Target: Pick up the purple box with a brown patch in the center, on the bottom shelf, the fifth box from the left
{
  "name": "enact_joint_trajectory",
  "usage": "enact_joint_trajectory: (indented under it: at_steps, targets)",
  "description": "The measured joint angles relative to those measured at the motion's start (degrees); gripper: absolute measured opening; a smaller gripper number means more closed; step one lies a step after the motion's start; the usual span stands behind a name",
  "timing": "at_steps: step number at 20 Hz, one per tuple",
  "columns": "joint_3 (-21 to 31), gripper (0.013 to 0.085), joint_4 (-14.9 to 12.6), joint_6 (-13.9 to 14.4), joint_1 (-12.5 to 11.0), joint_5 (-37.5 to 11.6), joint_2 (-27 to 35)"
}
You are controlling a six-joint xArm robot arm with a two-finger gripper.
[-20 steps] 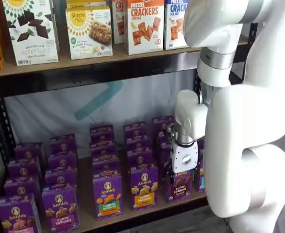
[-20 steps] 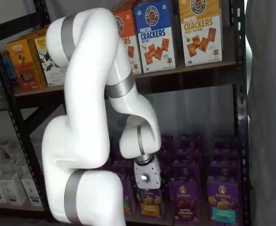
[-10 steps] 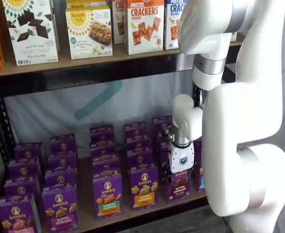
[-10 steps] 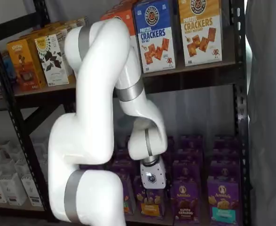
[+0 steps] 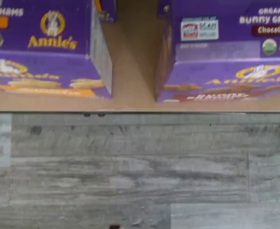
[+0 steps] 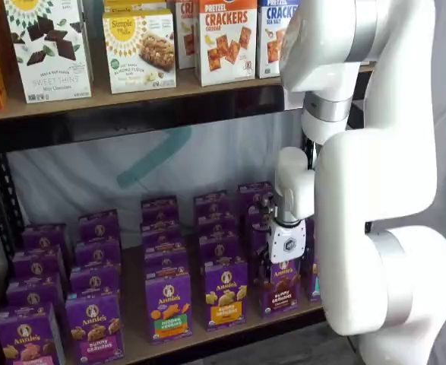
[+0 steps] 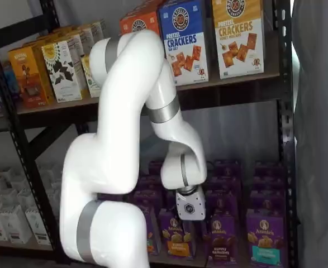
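Note:
The purple box (image 6: pixel 279 290) stands at the front of the bottom shelf (image 6: pixel 192 341), with dark brown cookies in its centre. It also shows in a shelf view (image 7: pixel 223 240) and in the wrist view (image 5: pixel 225 52), labelled Chocolate. My gripper (image 6: pixel 285 264) hangs just above and in front of this box. In a shelf view (image 7: pixel 190 218) its white body sits up and left of the box. The fingers do not show plainly, but they are fully open. Nothing is in the gripper.
A purple carton with a yellow-orange label (image 6: pixel 224 293) stands left of the box; it also shows in the wrist view (image 5: pixel 44 47). A teal-label carton (image 7: pixel 263 240) stands to the right. More purple cartons fill the rows behind. Cracker boxes (image 6: pixel 226 38) stand on the upper board. Grey floor (image 5: pixel 130 167) lies below.
The gripper has shifted sideways along the front row toward the purple box and come down slightly. The arm's upper links swung with it. No box has moved.

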Motion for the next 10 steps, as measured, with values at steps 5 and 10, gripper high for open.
enact_joint_trajectory:
  at_steps: [5, 10]
  targets:
    - [-3.72, 0.0850, 2.13, -3.27, -1.14, 0.51, 2.73]
    - [-7.23, 0.0850, 3.33, -5.06, -1.74, 1.11, 5.43]
